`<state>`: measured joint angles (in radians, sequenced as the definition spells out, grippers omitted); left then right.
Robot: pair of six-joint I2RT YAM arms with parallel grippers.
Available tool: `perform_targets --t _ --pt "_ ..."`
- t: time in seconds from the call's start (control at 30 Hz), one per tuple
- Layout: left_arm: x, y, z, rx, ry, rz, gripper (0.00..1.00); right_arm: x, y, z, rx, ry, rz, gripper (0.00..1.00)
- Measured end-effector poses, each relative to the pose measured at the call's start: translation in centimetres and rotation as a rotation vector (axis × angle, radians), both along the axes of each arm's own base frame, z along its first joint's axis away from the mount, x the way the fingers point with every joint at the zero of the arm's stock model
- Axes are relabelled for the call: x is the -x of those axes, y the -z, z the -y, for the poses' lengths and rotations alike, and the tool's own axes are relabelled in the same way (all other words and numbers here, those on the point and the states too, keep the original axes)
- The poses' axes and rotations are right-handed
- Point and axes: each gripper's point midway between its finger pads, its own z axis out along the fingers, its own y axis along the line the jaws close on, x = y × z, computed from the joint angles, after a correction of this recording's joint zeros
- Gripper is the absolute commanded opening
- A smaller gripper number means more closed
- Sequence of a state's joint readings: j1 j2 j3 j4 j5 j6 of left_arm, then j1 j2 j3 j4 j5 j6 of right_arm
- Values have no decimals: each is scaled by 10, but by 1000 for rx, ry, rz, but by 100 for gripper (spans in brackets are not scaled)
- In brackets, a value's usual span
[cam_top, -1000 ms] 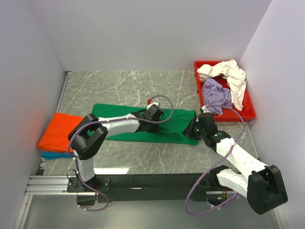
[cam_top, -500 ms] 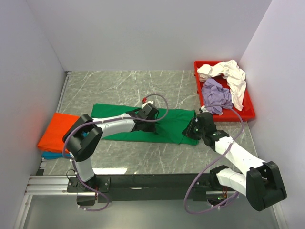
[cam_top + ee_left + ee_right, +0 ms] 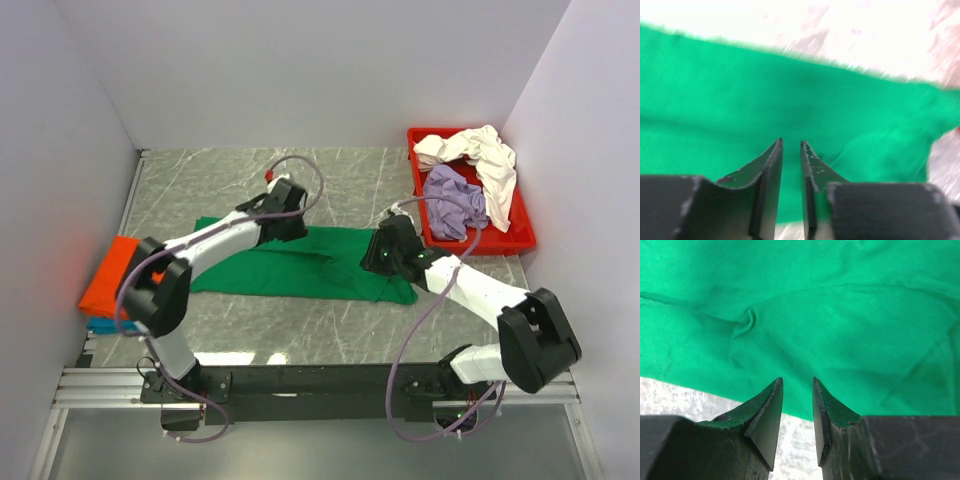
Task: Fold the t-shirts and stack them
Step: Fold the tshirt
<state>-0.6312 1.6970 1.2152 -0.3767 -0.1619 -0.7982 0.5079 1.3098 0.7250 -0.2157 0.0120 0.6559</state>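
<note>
Grey marble table fills the white-walled cell. Taking its middle as the dial, with 12 at the far wall, the green t-shirt lies flat across the centre as a long band from 9 to 3. The red tray sits at 2 and holds the crumpled cream-white t-shirt and the lavender t-shirt. At 9, against the wall, the orange t-shirt rests folded on the teal t-shirt.

The left gripper hangs over the green band's 12 o'clock edge, jaws a thin slit apart, no cloth seen between them. The right gripper is low over the 3 o'clock end near the hem, jaws slightly wider and holding nothing visible. A small pucker shows there.

This cloth looks light and limp, likely to sag and slide on the marble. Pinching both layers at the end corners seems best.
</note>
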Motion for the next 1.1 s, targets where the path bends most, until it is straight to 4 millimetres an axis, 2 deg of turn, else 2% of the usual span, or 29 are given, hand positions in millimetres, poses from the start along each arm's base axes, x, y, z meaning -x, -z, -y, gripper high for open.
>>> perform_targets --t 0.1,0.17,0.27,0.4,0.6,0.7,0.8,0.97,1.03,1.1 --pt "-28 0 17 4 -3 10 18 -3 8 -6 16 -6 -22 38" --pt "-32 12 23 -5 3 -4 17 -3 14 -7 26 -8 -36 38" --pt "-19 37 16 -34 1 -55 17 -3 17 -5 40 0 -38 39" --pt "12 81 -6 -96 -7 -150 12 -4 18 -4 44 5 -34 40" --pt "16 80 -9 -60 -24 -127 14 2 31 1 60 10 -49 42" --pt "22 78 -16 -72 -31 -131 20 6 38 5 75 15 -66 43" --pt "23 69 -30 -82 -60 -125 21 5 39 7 80 26 -67 45" --pt "21 52 -58 -87 -136 -77 14 1 40 16 95 57 -66 50" --pt "31 60 -68 -97 -158 -93 13 1 44 19 108 65 -76 51" --pt "46 76 -78 -119 -174 -131 11 1 52 22 133 73 -104 52"
